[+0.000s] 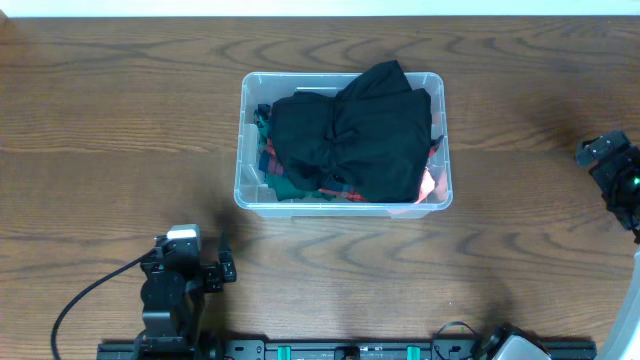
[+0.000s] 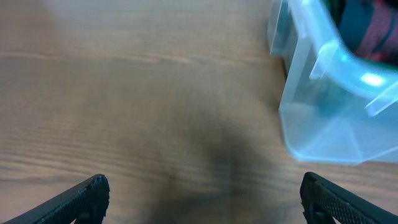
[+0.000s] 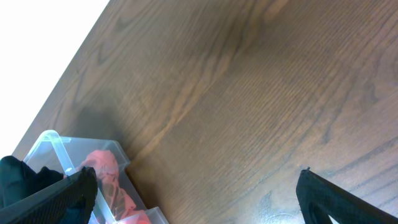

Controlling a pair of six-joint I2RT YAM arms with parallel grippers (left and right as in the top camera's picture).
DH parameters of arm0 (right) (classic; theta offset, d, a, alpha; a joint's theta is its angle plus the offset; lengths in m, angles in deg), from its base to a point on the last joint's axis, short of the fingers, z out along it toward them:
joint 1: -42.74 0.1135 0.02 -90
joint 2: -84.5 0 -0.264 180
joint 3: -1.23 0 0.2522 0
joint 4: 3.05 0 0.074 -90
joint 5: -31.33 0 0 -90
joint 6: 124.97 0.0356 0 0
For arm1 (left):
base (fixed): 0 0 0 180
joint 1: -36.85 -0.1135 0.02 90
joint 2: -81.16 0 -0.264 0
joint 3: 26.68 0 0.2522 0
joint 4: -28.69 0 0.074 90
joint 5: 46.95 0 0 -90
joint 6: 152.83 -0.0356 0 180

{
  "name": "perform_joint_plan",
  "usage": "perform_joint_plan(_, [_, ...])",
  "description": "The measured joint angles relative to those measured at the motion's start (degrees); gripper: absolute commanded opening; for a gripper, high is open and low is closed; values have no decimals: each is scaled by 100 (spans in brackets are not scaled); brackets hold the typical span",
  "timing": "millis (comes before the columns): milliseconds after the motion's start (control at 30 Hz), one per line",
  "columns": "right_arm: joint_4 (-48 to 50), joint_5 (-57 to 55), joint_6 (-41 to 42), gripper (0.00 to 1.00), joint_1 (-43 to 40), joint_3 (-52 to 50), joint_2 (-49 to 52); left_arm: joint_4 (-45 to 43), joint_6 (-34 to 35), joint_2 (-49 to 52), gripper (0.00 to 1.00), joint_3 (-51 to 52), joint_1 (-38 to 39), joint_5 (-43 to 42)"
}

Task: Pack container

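The clear plastic container stands at the table's middle, filled with folded clothes; a black garment lies on top over green, plaid and pink-red pieces. Its corner shows in the left wrist view and its end with pink cloth shows in the right wrist view. My left gripper is near the front edge, left of the container, open and empty, fingers wide apart. My right gripper is at the far right edge, open and empty.
The brown wooden table surrounds the container. A black cable loops from the left arm base at the front left. The table's far edge borders a white background.
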Motion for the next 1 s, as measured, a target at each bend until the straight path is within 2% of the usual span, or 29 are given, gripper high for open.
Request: perform_joint_plan(1000, [0,0,0,99,0,0,0,-4,0,0,98,120,0,-66])
